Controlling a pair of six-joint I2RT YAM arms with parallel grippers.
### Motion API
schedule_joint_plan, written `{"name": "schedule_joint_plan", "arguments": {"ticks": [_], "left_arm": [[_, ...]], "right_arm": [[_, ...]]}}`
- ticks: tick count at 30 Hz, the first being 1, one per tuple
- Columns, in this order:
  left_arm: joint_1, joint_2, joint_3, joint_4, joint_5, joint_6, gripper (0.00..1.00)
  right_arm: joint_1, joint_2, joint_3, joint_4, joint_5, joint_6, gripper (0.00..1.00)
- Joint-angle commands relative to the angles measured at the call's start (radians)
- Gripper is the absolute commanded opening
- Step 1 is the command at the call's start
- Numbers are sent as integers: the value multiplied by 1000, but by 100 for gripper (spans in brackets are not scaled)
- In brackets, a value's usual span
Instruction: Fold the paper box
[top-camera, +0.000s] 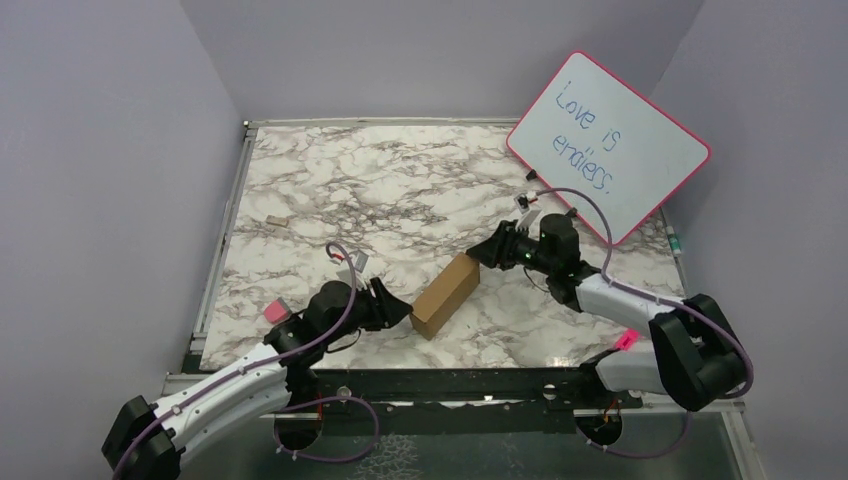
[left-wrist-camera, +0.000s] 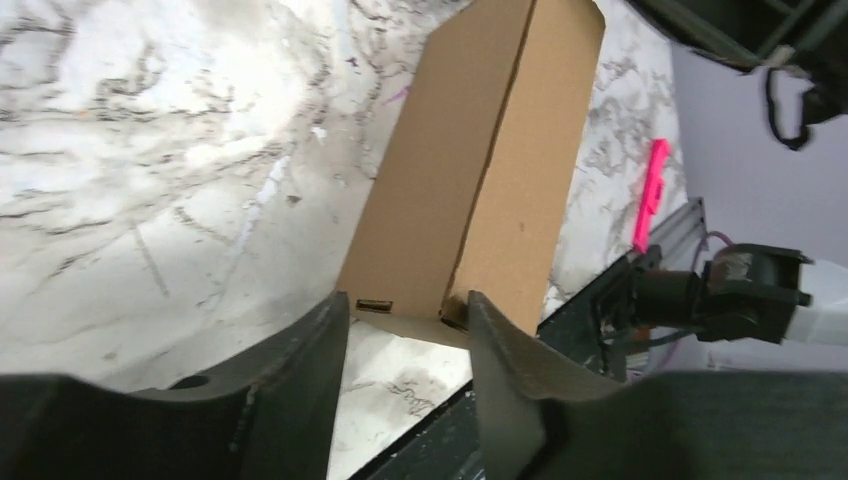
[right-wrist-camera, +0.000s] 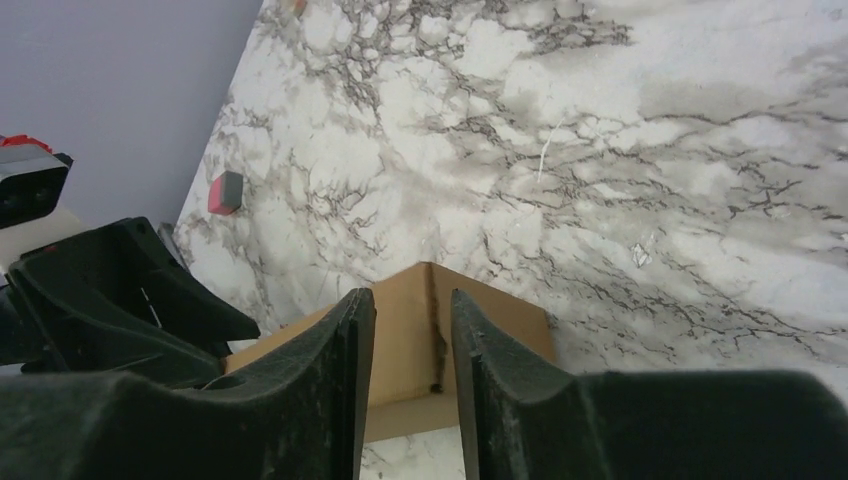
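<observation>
Left pincer (top-camera: 403, 312) and right pincer (top-camera: 476, 257) low at opposite ends of paper box (top-camera: 445, 295).

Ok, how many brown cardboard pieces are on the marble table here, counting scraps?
2. The plain brown oblong cardboard box lies near the table's middle front, between the left tool and right tool. A tiny tan scrap lies apart at far left. None seem hidden.

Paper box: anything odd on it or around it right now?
Nothing wrong with the paper box itself. One stray: a tiny tan scrap lies alone on the table's left side, far from both claws.
</observation>
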Motion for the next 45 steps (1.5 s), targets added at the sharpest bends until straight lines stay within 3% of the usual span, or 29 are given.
{"name": "schedule_joint_plan", "arguments": {"ticks": [1, 5, 8, 14, 18, 24, 32, 40, 45], "left_arm": [[-1, -52, 127, -264, -121, 135, 55], [-1, -67, 231, -301, -142, 219, 71], [-1, -44, 293, -295, -119, 295, 80], [-2, 103, 440, -307, -1, 449, 78], [-12, 218, 509, -309, 37, 516, 75], [-61, 373, 596, -311, -31, 584, 76], [-199, 621, 727, -326, -167, 635, 77], [-217, 817, 792, -338, -291, 636, 76], [-225, 898, 832, -344, -257, 634, 70]], "right_arm": [[3, -110, 103, -219, 30, -77, 42], [4, -206, 151, -345, 62, -128, 49], [3, -285, 171, -440, 98, -167, 61], [3, -480, 174, -647, 222, -201, 86], [3, -638, 157, -753, 320, -208, 94], [3, -868, 138, -884, 418, -217, 98], [3, -1033, 124, -947, 518, -190, 100], [3, -1097, 94, -926, 540, -184, 100], [3, -1077, 93, -922, 533, -190, 100]]}}
